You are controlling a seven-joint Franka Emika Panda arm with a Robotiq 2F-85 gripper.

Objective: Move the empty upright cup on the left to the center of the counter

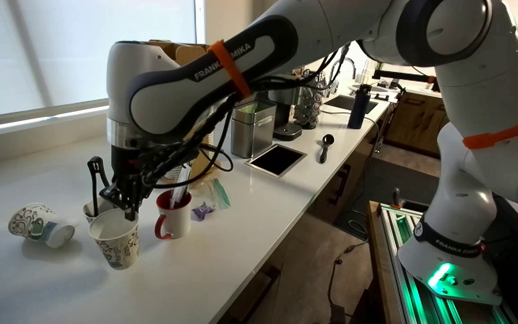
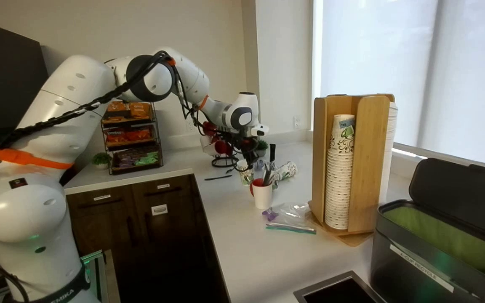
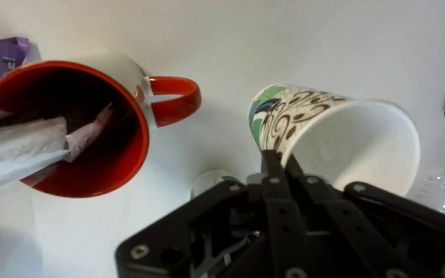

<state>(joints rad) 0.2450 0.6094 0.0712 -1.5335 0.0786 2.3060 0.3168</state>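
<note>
Wrist view: the gripper (image 3: 282, 159) is clenched on the rim of the cup (image 3: 332, 135), one finger inside the wall, one outside. The cup's long axis slants across the picture, base at upper left, mouth at lower right, opening toward the camera and picture right. Left of it and apart, the mug (image 3: 99, 88) points its red handle (image 3: 178, 110) toward the cup and holds white packets (image 3: 17, 150).

In an exterior view the cup is at the picture's left part of the counter (image 1: 223, 243), mouth up, its long axis near vertical, the top leaning slightly to picture left; whether the base touches the counter cannot be told. The gripper meets the rim at its right. Just behind is a patterned cup (image 1: 105, 206) with a black tool (image 1: 94, 180) in it; to the left, a third cup (image 1: 38, 225) lies on its side, base toward picture right.

In an exterior view the cup shows beyond the mug and to its left, mouth up, axis near upright, the gripper partly covering its rim. Nearer the camera are a bag (image 2: 292, 215) and a wooden holder (image 2: 371, 164) of stacked cups (image 2: 337, 189).
</note>
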